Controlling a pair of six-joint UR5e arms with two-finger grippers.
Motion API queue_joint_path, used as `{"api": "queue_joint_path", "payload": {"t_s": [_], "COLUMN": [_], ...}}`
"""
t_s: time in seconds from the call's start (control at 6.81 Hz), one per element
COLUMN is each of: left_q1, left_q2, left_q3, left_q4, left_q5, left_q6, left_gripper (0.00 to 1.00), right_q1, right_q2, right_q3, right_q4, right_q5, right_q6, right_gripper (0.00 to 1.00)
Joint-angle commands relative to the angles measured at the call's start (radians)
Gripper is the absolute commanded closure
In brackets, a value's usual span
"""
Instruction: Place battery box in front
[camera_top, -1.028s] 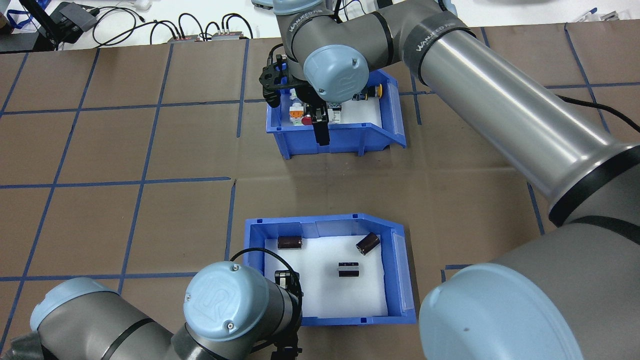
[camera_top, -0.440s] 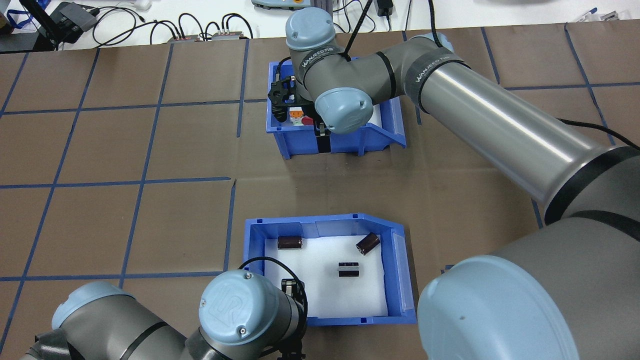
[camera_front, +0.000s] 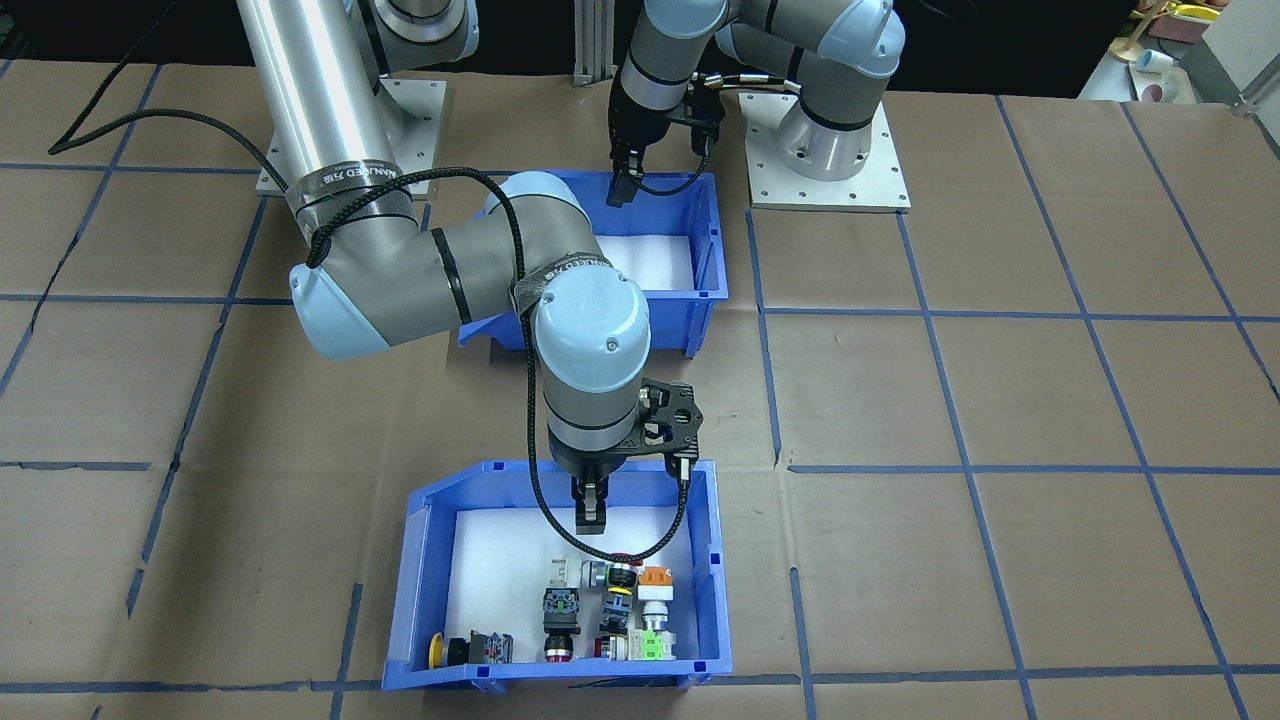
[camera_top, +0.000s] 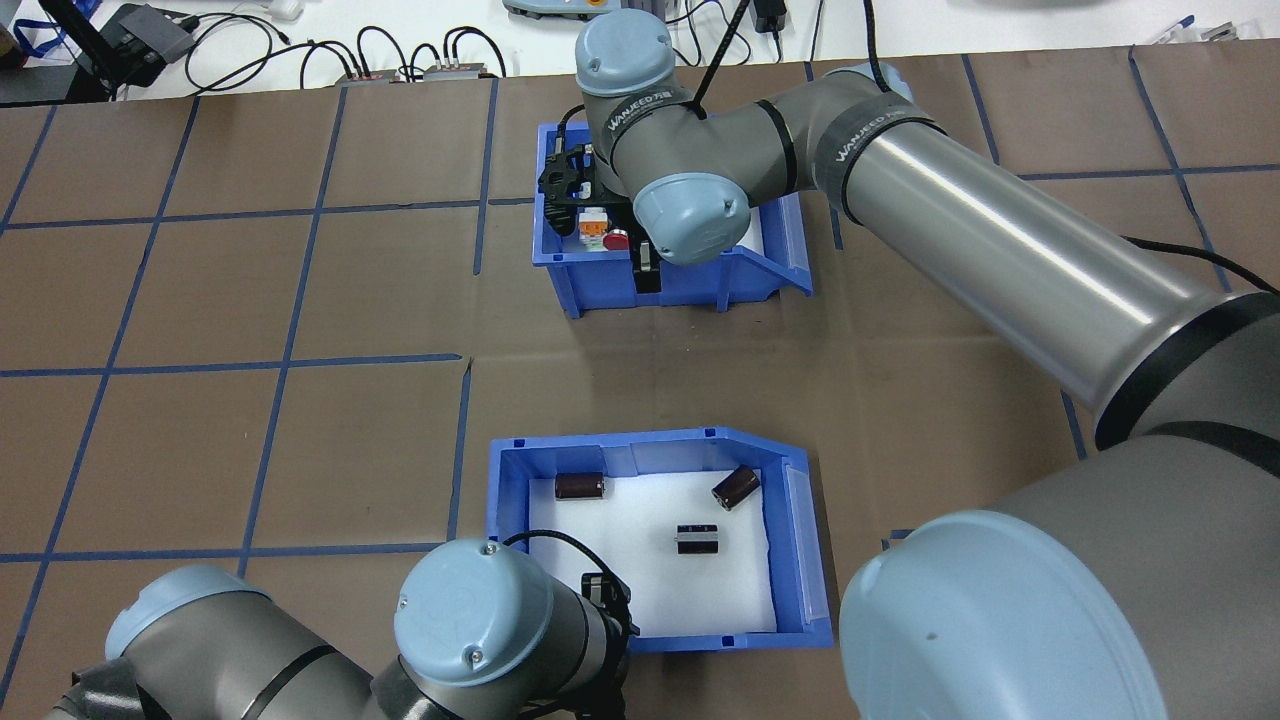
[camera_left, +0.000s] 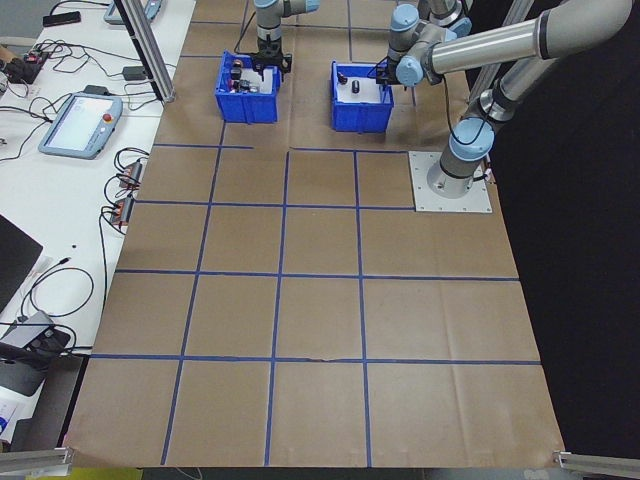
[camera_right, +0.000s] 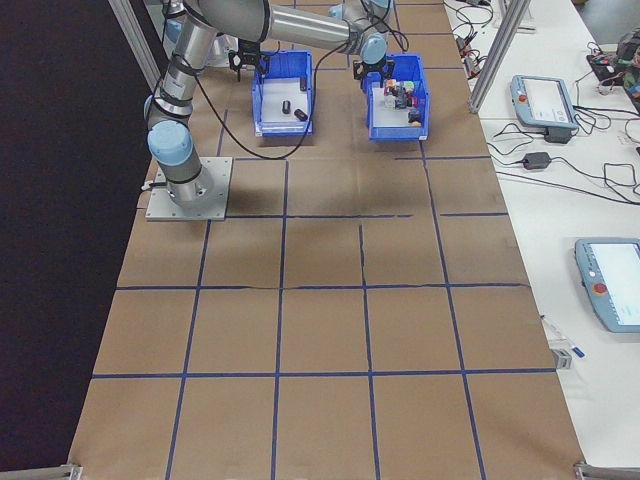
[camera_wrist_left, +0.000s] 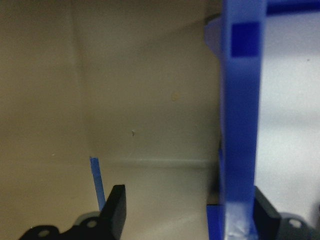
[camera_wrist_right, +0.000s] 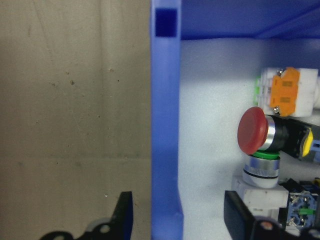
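Now left hand (camera_wrist_left: 185, 220) open, fingers astride battery box (camera_top: 800, 560) near wall, not clamped.

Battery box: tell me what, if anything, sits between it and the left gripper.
Nothing visible. The left gripper already straddles the wall of the battery box, its open jaws one outside over the brown table and one inside over the white liner. The switch bin lies farther away, under the right gripper.
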Motion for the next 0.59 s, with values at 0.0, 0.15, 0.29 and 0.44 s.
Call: {"api": "queue_joint_path", "payload": {"t_s": [0.0, 0.15, 0.29, 0.44], "left_q1": [0.000, 0.000, 0.000, 0.000], "left_q2": [-0.005, -0.005, -0.005, -0.004], "left_q3": [-0.002, -0.005, -0.009, -0.009], "left_q4": [0.009, 0.012, 0.012, 0.014], "left_q5": [-0.006, -0.003, -0.003, -0.003], "left_q6": [0.003, 0.008, 0.008, 0.008], "left_gripper": [0.37, 0.52, 0.67, 0.80], "right_q1": [-0.005, -0.006, -0.013, -0.016], "right_q2": [-0.006, -0.012, -0.024, -0.028], "right_q3": [-0.002, -0.006, -0.029, -0.038], "right_q4": [0.004, 0.004, 0.030, 0.056], "right_q5": [0.000, 0.002, 0.002, 0.002], "right_q6": [0.004, 0.004, 0.004, 0.003], "right_gripper": [0.78, 0.85, 0.91, 0.92]}}
